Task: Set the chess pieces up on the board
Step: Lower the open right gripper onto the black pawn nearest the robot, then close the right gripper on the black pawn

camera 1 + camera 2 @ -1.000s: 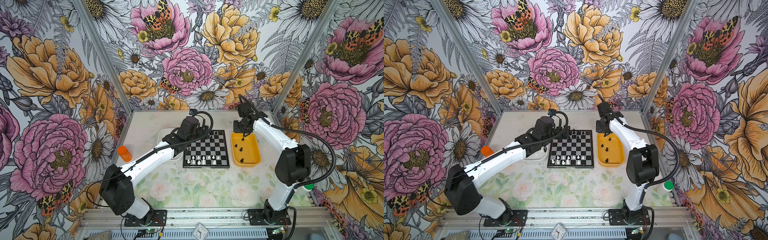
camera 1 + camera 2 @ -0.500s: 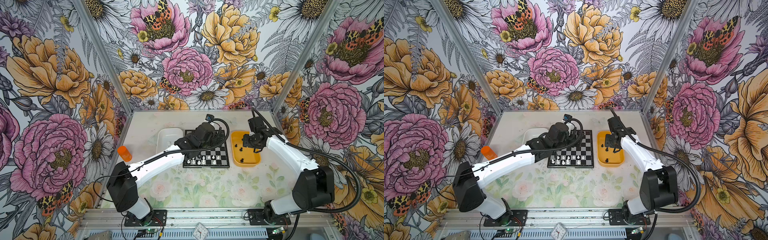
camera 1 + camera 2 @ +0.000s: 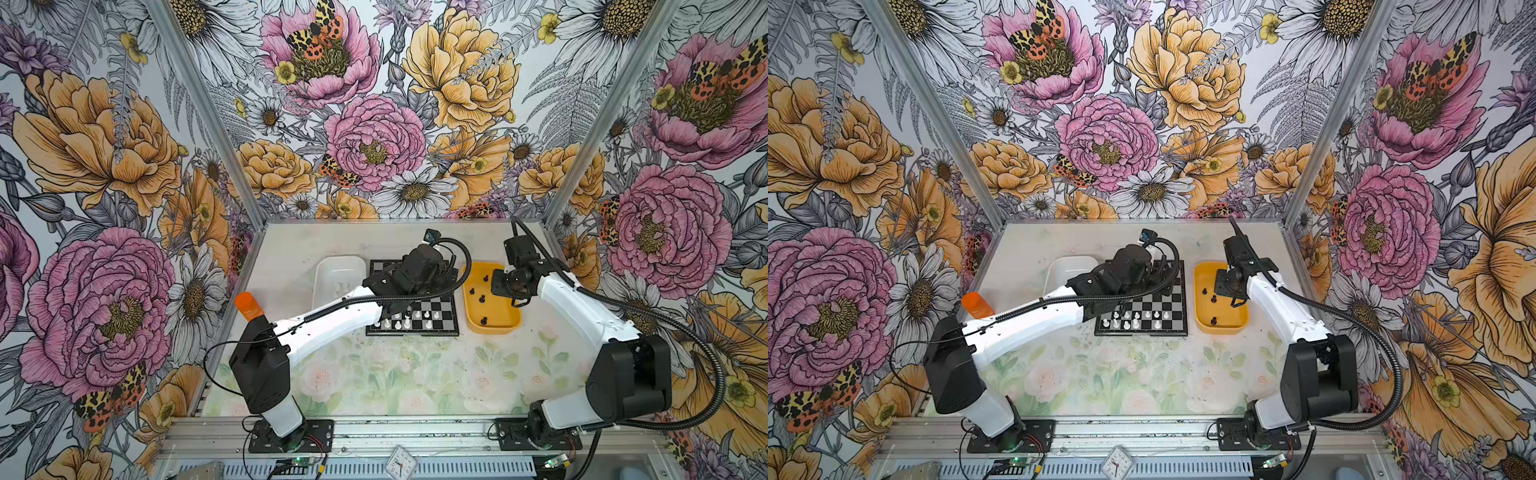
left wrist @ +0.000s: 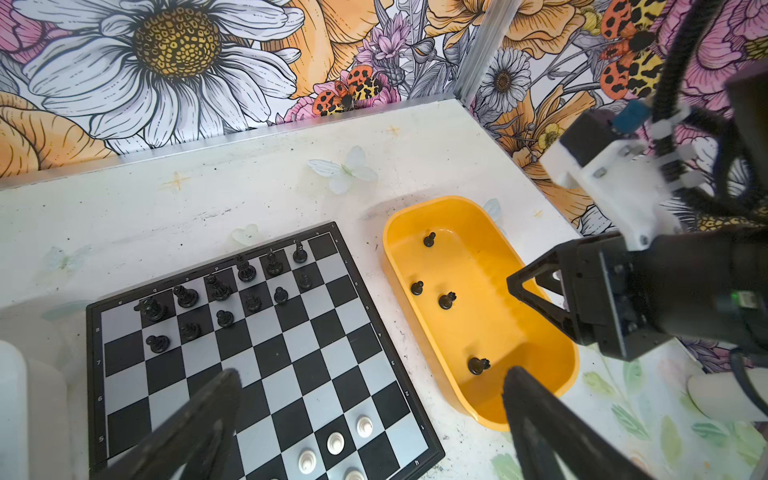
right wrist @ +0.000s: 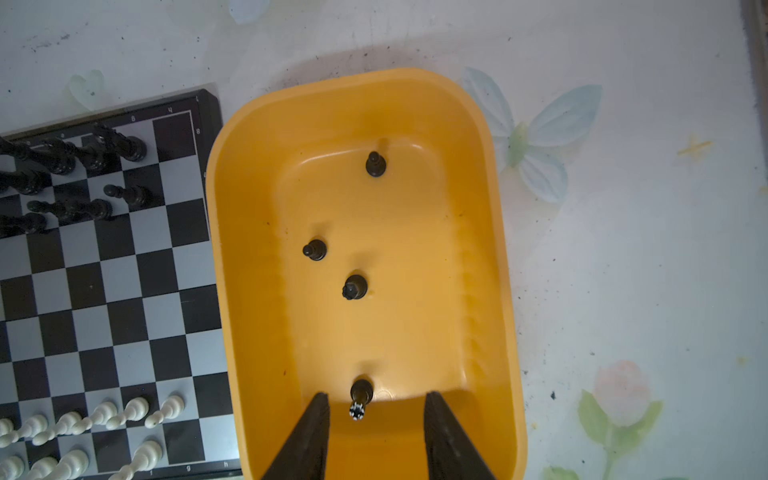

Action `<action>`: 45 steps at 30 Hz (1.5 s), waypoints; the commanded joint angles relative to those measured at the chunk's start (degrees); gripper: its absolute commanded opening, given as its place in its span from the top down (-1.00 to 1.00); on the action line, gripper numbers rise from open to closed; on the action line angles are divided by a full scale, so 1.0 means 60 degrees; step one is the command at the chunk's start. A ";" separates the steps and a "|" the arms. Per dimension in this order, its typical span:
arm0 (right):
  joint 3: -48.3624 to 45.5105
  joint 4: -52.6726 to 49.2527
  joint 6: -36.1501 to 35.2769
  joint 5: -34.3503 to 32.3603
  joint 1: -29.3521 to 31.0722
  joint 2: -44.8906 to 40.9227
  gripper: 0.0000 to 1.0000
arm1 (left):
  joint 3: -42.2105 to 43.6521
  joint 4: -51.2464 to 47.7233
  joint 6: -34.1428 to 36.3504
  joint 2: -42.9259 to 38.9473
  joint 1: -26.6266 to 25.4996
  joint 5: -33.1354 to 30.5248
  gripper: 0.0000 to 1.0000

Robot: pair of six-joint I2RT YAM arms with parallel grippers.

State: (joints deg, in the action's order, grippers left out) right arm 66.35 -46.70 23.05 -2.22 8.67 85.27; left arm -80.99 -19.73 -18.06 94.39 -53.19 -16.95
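Observation:
The board [image 3: 436, 316] [image 3: 1163, 309] [image 4: 266, 345] [image 5: 104, 270] lies mid-table. Black chess pieces [image 4: 224, 291] [image 5: 75, 174] fill its far rows, white ones [image 3: 399, 322] [image 4: 332, 442] [image 5: 104, 415] its near rows. Several black pieces stand in the yellow tray [image 3: 498, 316] [image 3: 1223, 316] [image 4: 490, 324] [image 5: 395, 332]. My right gripper [image 5: 376, 397] [image 3: 509, 286] hangs open over that tray, and a black crowned piece [image 5: 360, 392] stands well below its fingers, ungripped. My left gripper [image 4: 372, 374] is wide open and empty above the board's edge beside the tray; in both top views its wrist hides it.
A white tray [image 3: 338, 270] [image 3: 1071, 266] holding a few white pieces sits left of the board. An orange cylinder [image 3: 248, 305] [image 3: 977, 304] stands at the table's left edge. Floral walls close in the back and both sides.
My left arm has swung right from the white tray to over the board. My right gripper has come forward from the yellow tray's back end to above its middle.

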 commanded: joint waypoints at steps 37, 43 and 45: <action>0.1478 0.0679 0.0084 0.0655 0.0034 0.3532 0.45 | 0.0484 -0.0184 0.0102 -0.0708 0.1512 0.0290 -0.98; 0.1511 0.0678 0.0099 0.0695 0.0049 0.3675 0.47 | 0.0569 -0.0176 0.0101 -0.0786 0.1566 0.0320 -0.98; 0.1507 0.0678 0.0119 0.0634 0.0047 0.3728 0.49 | 0.0606 -0.0178 0.0081 -0.0812 0.1582 0.0320 -0.98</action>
State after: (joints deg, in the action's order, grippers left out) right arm 73.93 -43.38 23.09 1.63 8.67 106.78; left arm -78.28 -20.40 -18.02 91.70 -44.31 -16.01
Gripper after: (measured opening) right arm 0.258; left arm 0.989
